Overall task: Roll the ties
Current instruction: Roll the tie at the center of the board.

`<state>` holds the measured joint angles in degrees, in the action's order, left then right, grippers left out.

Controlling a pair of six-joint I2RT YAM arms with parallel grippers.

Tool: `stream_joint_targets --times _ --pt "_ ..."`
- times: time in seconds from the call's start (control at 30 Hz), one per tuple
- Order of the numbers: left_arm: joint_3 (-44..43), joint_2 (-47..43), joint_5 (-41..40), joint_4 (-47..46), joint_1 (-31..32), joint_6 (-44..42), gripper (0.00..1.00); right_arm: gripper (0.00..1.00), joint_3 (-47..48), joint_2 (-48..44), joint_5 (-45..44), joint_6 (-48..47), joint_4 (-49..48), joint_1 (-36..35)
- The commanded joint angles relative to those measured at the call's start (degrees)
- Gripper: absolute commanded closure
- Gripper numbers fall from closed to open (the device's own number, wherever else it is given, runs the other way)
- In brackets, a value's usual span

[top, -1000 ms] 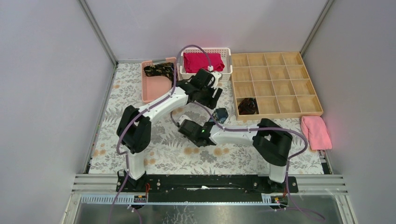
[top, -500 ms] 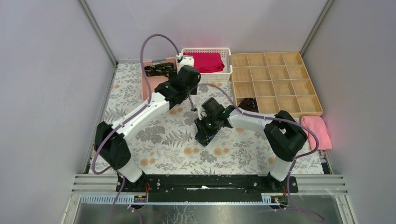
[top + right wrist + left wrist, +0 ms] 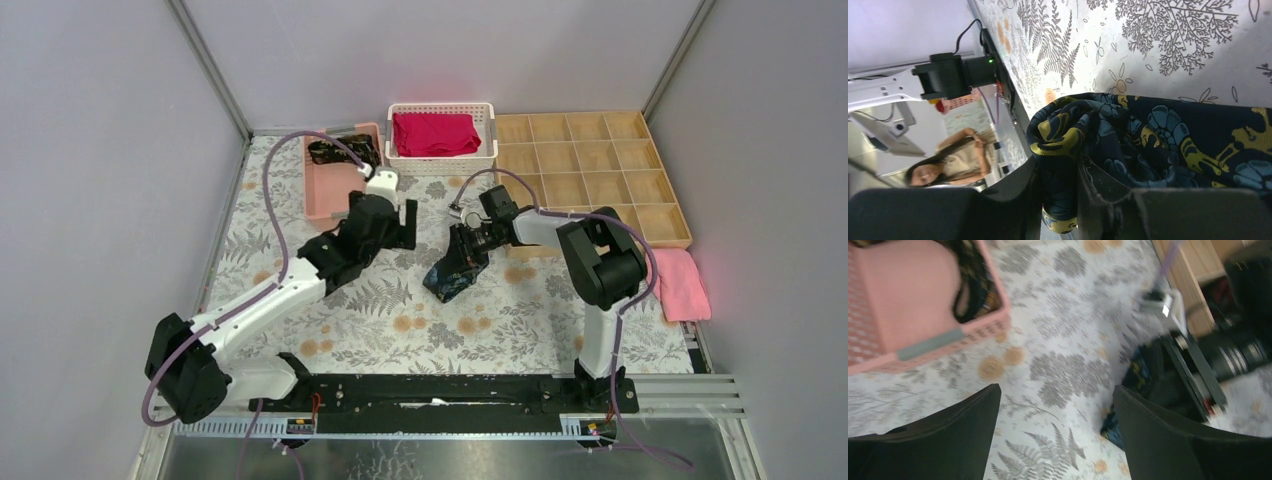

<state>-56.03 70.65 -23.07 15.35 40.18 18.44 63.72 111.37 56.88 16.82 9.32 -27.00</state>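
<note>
Right hand (image 3: pixel 463 255) around a bunched dark tie (image 3: pixel 1158 140), blue and gold flowers.

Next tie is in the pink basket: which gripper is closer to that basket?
Left. The left gripper hangs open by the pink basket's front corner; the right gripper is farther right, holding a blue tie near the wooden tray.

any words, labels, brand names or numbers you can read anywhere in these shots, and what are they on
None can be read in any view.
The tie shows only a blue and gold floral pattern, with no label in sight.
The table cloth carries fern and flower prints, no lettering.
The small boxes on the base rail are too small to read.
</note>
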Motion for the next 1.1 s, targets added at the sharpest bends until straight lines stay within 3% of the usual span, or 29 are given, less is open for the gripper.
stream_joint_targets --times 0.0,0.3,0.53,0.77,0.93,1.07 --pt "3.3 2.7 7.9 -7.2 4.8 -2.4 0.07 0.77 2.4 3.4 8.2 4.0 -2.0 0.2" --pt "3.8 14.0 10.7 -7.6 9.5 -7.5 0.01 0.76 1.1 5.3 11.2 6.7 -6.4 0.9" --pt "6.5 13.6 13.4 -6.3 11.4 -8.4 0.01 0.77 1.0 5.9 11.6 7.3 -7.1 1.0" --pt "6.9 14.1 24.0 -5.2 13.2 -12.2 0.01 0.78 1.1 6.5 11.2 7.3 -7.1 1.1" --pt "3.0 20.3 26.0 -2.0 13.4 -13.7 0.01 0.79 0.9 6.9 11.6 7.7 -7.8 1.1" --pt "0.4 24.7 22.0 0.0 13.6 -14.7 0.01 0.79 0.6 6.4 11.6 7.5 -8.1 1.1"
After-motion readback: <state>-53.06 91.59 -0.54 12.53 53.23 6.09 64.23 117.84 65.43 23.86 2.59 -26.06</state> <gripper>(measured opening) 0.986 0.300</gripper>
